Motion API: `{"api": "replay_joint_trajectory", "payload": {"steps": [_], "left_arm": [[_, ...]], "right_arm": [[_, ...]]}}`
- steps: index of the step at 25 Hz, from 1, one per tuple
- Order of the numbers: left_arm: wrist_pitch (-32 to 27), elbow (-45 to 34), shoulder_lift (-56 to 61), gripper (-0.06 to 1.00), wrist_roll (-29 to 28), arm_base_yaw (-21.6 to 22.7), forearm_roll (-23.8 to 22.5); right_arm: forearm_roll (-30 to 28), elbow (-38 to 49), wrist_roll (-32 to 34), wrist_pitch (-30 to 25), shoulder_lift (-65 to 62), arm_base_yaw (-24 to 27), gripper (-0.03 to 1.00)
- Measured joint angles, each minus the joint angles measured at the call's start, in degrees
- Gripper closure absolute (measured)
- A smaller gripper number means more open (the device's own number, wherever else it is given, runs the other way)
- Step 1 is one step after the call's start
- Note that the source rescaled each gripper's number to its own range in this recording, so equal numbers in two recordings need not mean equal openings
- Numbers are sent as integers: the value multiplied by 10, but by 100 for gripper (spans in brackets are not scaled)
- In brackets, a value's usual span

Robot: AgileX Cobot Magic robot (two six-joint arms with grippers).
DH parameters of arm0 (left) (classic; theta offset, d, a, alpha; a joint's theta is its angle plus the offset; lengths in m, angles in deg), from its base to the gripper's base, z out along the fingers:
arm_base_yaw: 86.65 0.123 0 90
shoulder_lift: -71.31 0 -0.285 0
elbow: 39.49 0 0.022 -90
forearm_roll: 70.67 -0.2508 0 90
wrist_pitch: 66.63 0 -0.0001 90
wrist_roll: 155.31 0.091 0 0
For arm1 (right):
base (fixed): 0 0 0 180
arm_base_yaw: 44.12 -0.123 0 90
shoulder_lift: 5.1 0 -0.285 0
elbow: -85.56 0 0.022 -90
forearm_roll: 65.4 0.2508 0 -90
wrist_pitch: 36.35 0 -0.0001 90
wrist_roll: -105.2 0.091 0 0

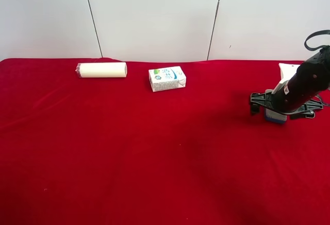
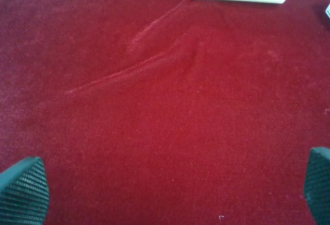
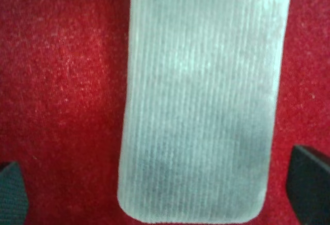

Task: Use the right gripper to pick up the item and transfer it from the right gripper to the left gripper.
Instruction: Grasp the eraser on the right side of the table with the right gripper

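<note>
Red cloth (image 1: pixel 154 158) beneath the item (image 3: pixel 201 96), long axis crosswise to the right gripper (image 3: pixel 160 189), spread wide, empty.

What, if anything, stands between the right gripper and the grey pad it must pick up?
Nothing visible. The right gripper sits open over the item, a jaw on each side, only red cloth between. The white carton and cream cylinder lie far off.

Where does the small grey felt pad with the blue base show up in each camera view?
Exterior high: grey felt pad at far right, under the right tool.
Right wrist: fills the middle, between the open tool tips.
Left wrist: not in it.
Shared landmark: the red velvet cloth.
</note>
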Motion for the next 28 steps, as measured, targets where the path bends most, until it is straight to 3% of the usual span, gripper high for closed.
{"api": "replay_joint_trajectory", "payload": {"steps": [22, 25, 28], "left_arm": [[0, 0, 0, -6, 0, 0, 0], [0, 0, 0, -6, -1, 0, 0], [0, 0, 0, -6, -1, 0, 0]], "right_arm": [[0, -1, 0, -15, 0, 27, -3], [0, -1, 0, -10, 0, 27, 8], [0, -1, 0, 2, 0, 27, 26]]}}
